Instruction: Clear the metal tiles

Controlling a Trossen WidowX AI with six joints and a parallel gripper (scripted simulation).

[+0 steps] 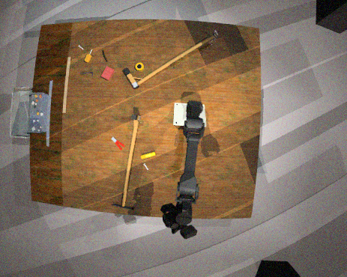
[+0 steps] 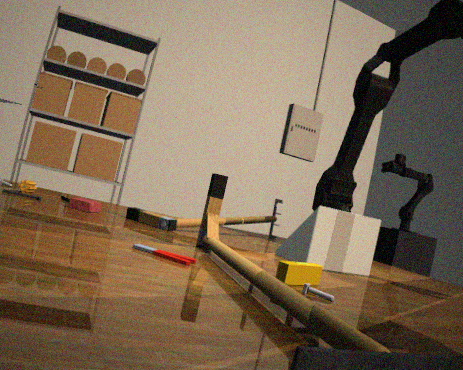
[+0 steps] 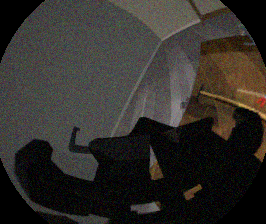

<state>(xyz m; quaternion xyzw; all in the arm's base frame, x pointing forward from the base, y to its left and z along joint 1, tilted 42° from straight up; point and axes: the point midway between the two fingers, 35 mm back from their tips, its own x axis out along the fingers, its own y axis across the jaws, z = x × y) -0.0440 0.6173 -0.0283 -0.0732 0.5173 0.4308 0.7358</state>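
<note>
The long scraper (image 1: 130, 160) (image 2: 284, 294) (image 3: 228, 100) lies on the table, its dark crosswise blade near the front edge and an upright grip block at its other end. The steel bench plate (image 1: 45, 102) is at the far left in the top view, with several small grey, white and orange tiles (image 1: 38, 114) spread on it. The clear catch box (image 1: 19, 111) adjoins its outer end; I make out no tiles inside. My gripper (image 1: 174, 230) (image 3: 142, 120) is open and empty, beyond the front table edge, right of the scraper blade. It is outside the exterior view.
A fork-headed pole (image 1: 172, 62) with a grip block at its other end lies toward the back. A grey bar (image 1: 48, 138) and a wooden strip (image 1: 67, 85) stand near the plate. Red-handled pliers (image 1: 116, 142) (image 2: 174, 257) and a yellow block (image 1: 148, 155) (image 2: 299, 273) flank the scraper handle.
</note>
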